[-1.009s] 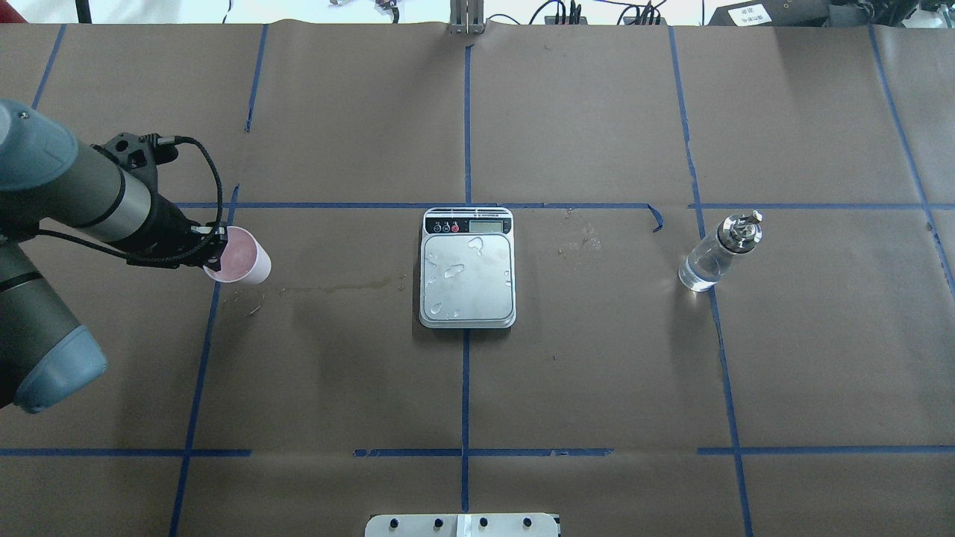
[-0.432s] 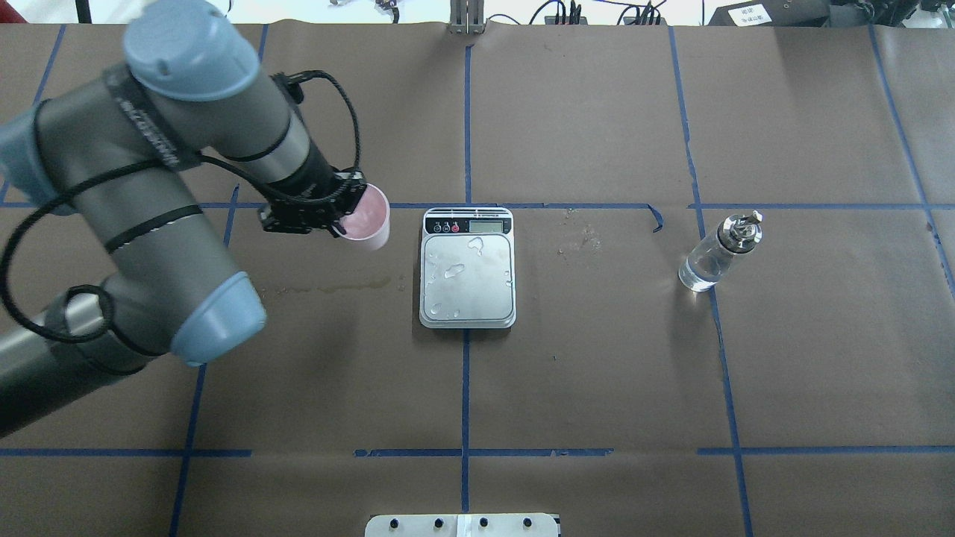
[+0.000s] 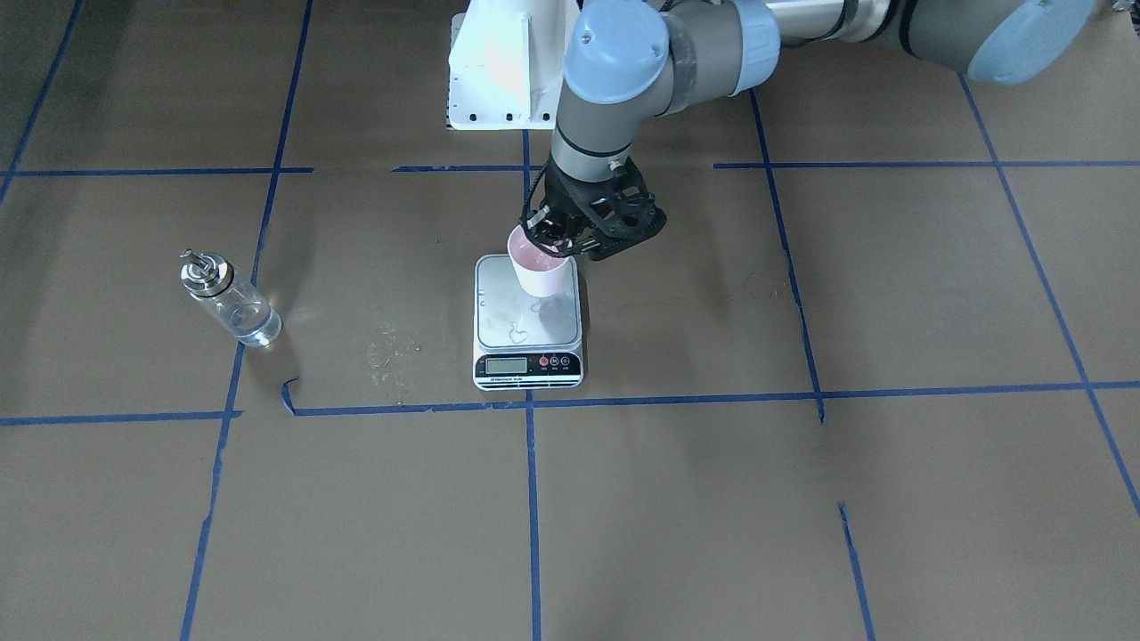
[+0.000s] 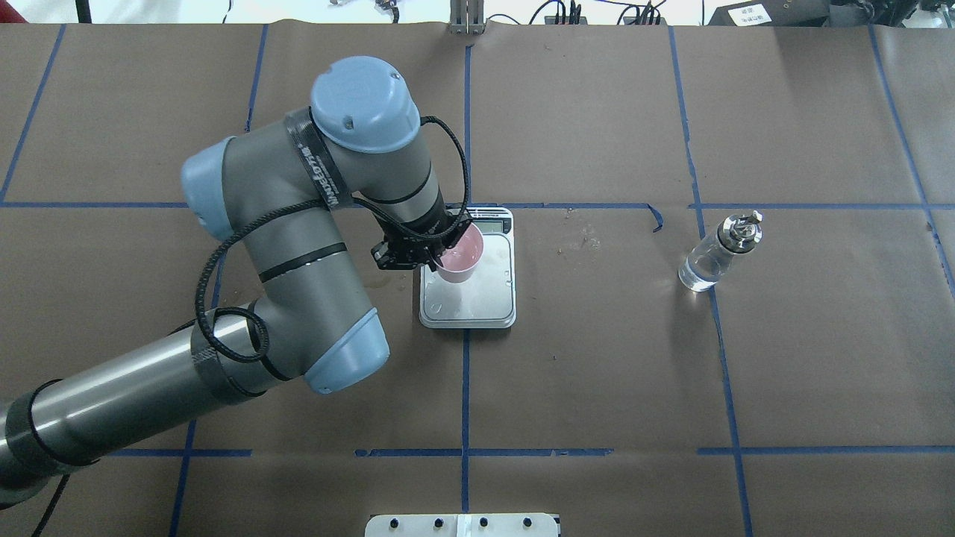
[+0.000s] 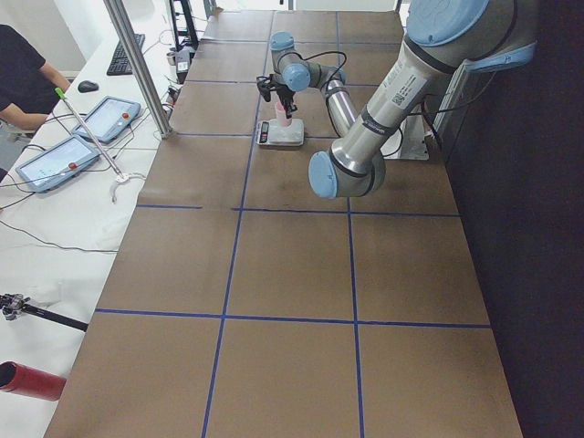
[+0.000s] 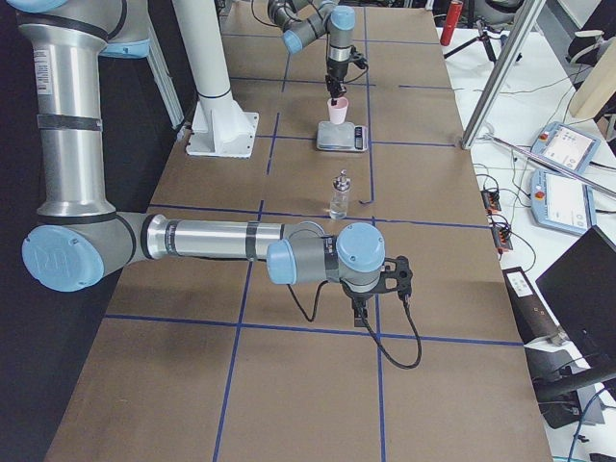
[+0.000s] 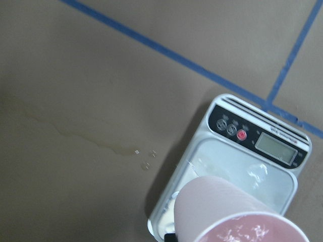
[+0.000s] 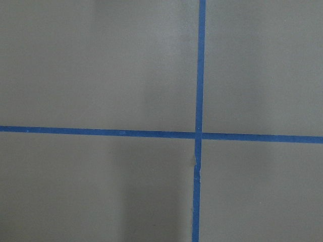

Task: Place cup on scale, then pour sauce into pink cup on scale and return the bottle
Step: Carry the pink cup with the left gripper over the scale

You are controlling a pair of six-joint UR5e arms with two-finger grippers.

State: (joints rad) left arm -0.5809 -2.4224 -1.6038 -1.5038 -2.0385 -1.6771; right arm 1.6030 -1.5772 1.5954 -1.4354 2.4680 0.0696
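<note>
Jaws of the left gripper (image 4: 442, 252) clenched on the rim of the cup (image 4: 461, 257), which hangs upright, long axis vertical, over the silver platform of the scale (image 4: 477, 302). It looks just clear of the metal, so straight down is the way left to go. Well apart on the desk (image 4: 597, 373), the bottle (image 4: 716, 255) stands upright, nearer the right gripper (image 6: 366, 306), which is empty, though whether it is open or closed cannot be judged. Count: one cup, one scale, one bottle.

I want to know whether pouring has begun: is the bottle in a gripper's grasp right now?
No, the bottle stands alone on the table, with nothing touching it.
</note>
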